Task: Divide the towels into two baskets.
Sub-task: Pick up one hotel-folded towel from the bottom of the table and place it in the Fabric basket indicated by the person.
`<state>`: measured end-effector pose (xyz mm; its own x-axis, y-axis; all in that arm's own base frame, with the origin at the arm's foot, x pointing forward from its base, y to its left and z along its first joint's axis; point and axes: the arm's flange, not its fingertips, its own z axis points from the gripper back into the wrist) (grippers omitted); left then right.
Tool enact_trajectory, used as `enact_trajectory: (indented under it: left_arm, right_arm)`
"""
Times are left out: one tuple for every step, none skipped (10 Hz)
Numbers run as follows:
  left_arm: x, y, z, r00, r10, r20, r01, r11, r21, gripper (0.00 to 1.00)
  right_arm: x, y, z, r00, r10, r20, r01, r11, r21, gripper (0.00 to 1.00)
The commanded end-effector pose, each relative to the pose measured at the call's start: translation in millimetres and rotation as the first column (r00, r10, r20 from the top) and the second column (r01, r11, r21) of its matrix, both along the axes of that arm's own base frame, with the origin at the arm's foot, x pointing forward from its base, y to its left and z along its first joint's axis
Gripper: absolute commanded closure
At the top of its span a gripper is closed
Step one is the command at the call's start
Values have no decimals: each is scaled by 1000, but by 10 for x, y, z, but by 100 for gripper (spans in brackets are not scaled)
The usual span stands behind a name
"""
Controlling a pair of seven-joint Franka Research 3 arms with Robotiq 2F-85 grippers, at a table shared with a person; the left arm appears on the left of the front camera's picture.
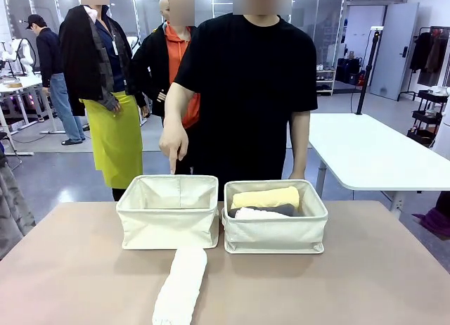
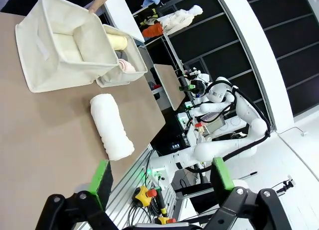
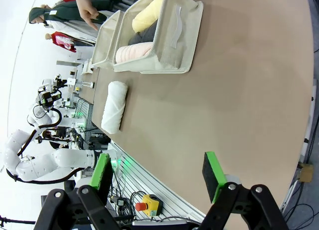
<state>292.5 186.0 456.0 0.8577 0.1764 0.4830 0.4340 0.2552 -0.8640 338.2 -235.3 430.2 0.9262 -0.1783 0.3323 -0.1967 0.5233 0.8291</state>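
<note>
- Left gripper (image 2: pixel 160 182): green-padded fingers (image 2: pixel 101 179) spread wide, nothing between them; raised above the table (image 2: pixel 45 155), near its front edge.
- Right gripper (image 3: pixel 158 176): fingers (image 3: pixel 213 171) likewise apart and empty, poised over bare table top.
- White towel (image 1: pixel 181 283): one roll, lying loose on the table ahead of the left fingertips, well apart from them, just short of the baskets' front walls. Judged light, soft and compressible; likely to sag or unroll if lifted by an end, so best pinched across the middle of the roll, fingers straddling its width.
- Left basket (image 1: pixel 167 211): beyond the white towel, soft canvas walls upright, holding no towel. Walls probably yielding if bumped.
- Right basket (image 1: pixel 275 217): touching or just beside the left one, farther from the left fingers. Holds three rolls: pale yellow towel (image 1: pixel 266 197) at the back, dark grey towel (image 1: pixel 271 210) in the middle, cream-pink towel (image 3: pixel 133 53) at the front.
- Person's hand (image 1: pixel 173 141): beyond the baskets, index finger pointing down at the far rim of the left basket.
- Count: four towels, two baskets, two grippers.
</note>
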Motion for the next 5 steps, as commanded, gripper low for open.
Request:
enact_trajectory:
  left_arm:
    - [-67,-12,19,1000,-8,15,9,1000,-5,0]
    - [-67,-12,19,1000,-8,15,9,1000,-5,0]
    - [0,0,0,1000,0,0,0,1000,0,0]
    - [117,-143,129,998,-62,15,62,998,12,0]
    - [247,-391,341,994,-109,-30,111,992,66,0]
  right_arm:
    - [-33,26,43,1000,-10,-18,11,1000,12,8]
    - [-33,26,43,1000,-10,-18,11,1000,12,8]
    - [-33,26,43,1000,-10,-18,11,1000,12,8]
    - [-33,26,43,1000,-10,-18,11,1000,12,8]
    - [-33,26,43,1000,-10,-18,11,1000,12,8]
